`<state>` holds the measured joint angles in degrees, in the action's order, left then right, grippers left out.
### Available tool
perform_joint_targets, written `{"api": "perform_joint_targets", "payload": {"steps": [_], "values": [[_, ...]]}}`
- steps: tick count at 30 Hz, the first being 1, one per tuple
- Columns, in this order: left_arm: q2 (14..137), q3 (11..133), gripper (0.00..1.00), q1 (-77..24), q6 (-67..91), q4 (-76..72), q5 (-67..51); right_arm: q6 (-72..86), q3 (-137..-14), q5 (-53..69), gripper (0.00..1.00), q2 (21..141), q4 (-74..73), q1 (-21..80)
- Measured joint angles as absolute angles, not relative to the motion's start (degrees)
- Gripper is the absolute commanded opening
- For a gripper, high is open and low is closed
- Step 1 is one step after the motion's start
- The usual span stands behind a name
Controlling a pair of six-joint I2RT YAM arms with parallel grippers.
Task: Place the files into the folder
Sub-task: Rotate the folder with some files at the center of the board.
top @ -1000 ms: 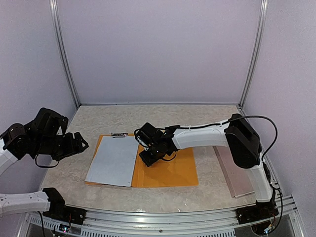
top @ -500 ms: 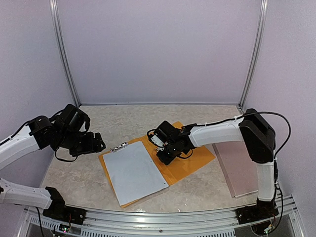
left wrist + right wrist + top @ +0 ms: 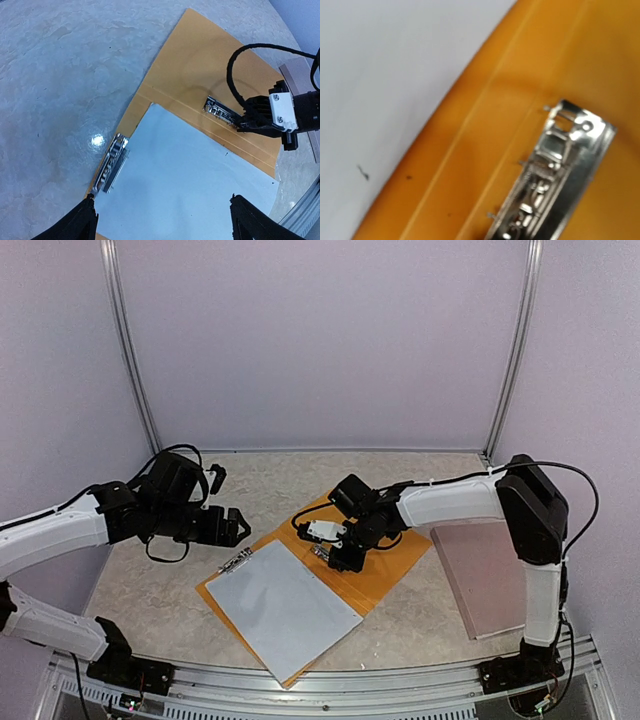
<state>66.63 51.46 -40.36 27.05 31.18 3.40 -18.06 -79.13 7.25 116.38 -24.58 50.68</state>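
On the open folder (image 3: 395, 562) the files (image 3: 285, 605) already lie. Left gripper (image 3: 162, 210) is wide and empty. I can't tell right gripper's (image 3: 243, 125) hold on the clip (image 3: 219, 110). Closing remains.

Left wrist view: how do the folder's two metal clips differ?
The edge clip sits at the folder's outer edge, beside the paper; the spine clip lies on bare orange, clear of the paper. The right gripper is at the spine clip, not the edge clip. Both are shiny metal.
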Motion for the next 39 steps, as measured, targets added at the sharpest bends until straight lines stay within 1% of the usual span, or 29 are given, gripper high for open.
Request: {"api": "perform_joint_targets", "payload": {"steps": [4, 9, 11, 13, 17, 19, 20, 24, 31, 33, 36, 39], "values": [[71.02, 51.29, 0.89, -39.86, 22.13, 25.12, 0.51, -22.87, -83.46, 10.96, 0.09, 118.69, -26.61, 50.04], [78.85, 52.88, 0.88, -38.11, 17.37, 19.35, -2.90, -26.11, -86.43, 12.14, 0.08, 121.19, -28.01, 49.17], [81.89, 53.93, 0.87, -37.41, 15.77, 17.28, -4.47, -26.96, -86.46, 13.39, 0.09, 121.23, -28.10, 48.29], [84.88, 54.96, 0.86, -36.51, 14.06, 15.11, -6.81, -27.68, -86.43, 15.16, 0.15, 121.23, -28.21, 46.83], [90.39, 56.23, 0.85, -35.03, 9.32, 10.72, -12.16, -27.94, -85.65, 19.29, 0.42, 120.95, -27.18, 43.22], [92.99, 57.28, 0.83, -34.85, 6.61, 9.54, -14.52, -26.48, -84.53, 21.15, 0.52, 120.20, -26.17, 42.09], [94.56, 58.24, 0.83, -34.83, 4.84, 9.17, -15.81, -25.65, -83.72, 22.02, 0.55, 119.63, -25.28, 41.47], [100.73, 62.39, 0.81, -34.72, -1.54, 7.60, -20.60, -19.64, -81.14, 24.29, 0.54, 117.19, -21.63, 39.99], [108.79, 68.86, 0.76, -33.93, -11.99, 6.72, -27.83, -2.90, -78.30, 24.40, 0.40, 114.41, -15.51, 39.48], [111.02, 70.87, 0.76, -33.76, -14.81, 6.70, -30.02, 2.37, -77.47, 24.67, 0.41, 114.41, -13.76, 38.81], [112.55, 71.40, 0.76, -33.78, -17.80, 6.09, -32.58, 9.30, -74.15, 25.39, 0.45, 114.39, -9.63, 37.15], [113.75, 71.83, 0.76, -33.78, -21.15, 6.15, -34.57, 14.90, -70.50, 25.98, 0.45, 114.39, -7.33, 35.99]]}}
